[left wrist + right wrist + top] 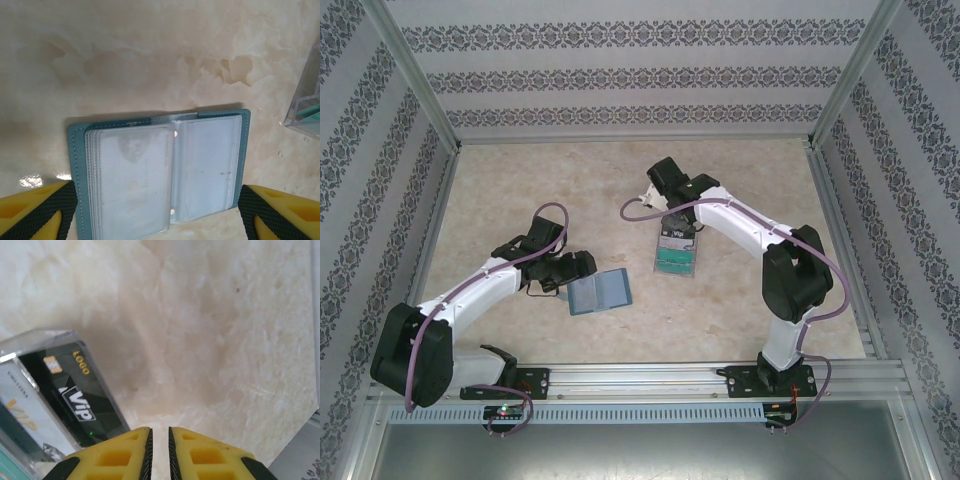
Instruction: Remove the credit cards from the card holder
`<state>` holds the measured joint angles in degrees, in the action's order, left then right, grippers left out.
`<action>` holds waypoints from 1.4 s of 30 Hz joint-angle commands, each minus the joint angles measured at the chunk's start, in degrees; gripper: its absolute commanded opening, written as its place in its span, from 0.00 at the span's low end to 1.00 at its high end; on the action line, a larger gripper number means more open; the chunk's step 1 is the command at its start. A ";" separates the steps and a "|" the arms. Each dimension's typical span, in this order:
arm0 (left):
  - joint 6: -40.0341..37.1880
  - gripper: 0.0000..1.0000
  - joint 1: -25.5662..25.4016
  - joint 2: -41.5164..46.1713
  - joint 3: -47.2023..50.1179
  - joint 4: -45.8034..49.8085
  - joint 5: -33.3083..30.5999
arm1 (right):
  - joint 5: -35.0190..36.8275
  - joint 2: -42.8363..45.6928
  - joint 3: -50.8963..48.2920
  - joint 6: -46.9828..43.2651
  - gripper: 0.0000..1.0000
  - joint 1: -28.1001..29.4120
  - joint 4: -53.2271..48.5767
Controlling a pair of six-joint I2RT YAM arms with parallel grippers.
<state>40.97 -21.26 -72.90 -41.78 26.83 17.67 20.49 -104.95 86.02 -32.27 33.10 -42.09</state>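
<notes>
Teal card holder (80, 165) lies open on the table (520, 180), its visible sleeves apparently empty; extraction looks largely complete.
Left end effector (157, 192) is released, its jaws set wide and flanking the holder. Farther back, the credit cards (75, 385) lie stacked beside the right end effector (159, 450), whose jaws are barely parted and grasp nothing. Sleeves underneath are hidden, so any remaining cards cannot be ruled out.
</notes>
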 commanded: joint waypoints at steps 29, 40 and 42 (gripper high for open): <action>4.73 0.61 -0.62 4.61 6.25 -0.80 3.41 | -32.61 -0.69 -7.98 68.64 0.00 13.52 3.06; 4.69 0.50 -1.94 3.83 6.85 -3.34 5.10 | -33.28 -7.41 -8.90 70.94 0.00 15.94 5.17; 4.66 0.49 -2.29 3.27 6.99 -3.60 5.21 | -32.91 -7.64 -9.36 71.03 0.00 15.94 5.39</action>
<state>45.32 -22.72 -69.10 -35.46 24.97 22.06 -12.53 -111.92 77.73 37.52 48.56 -37.04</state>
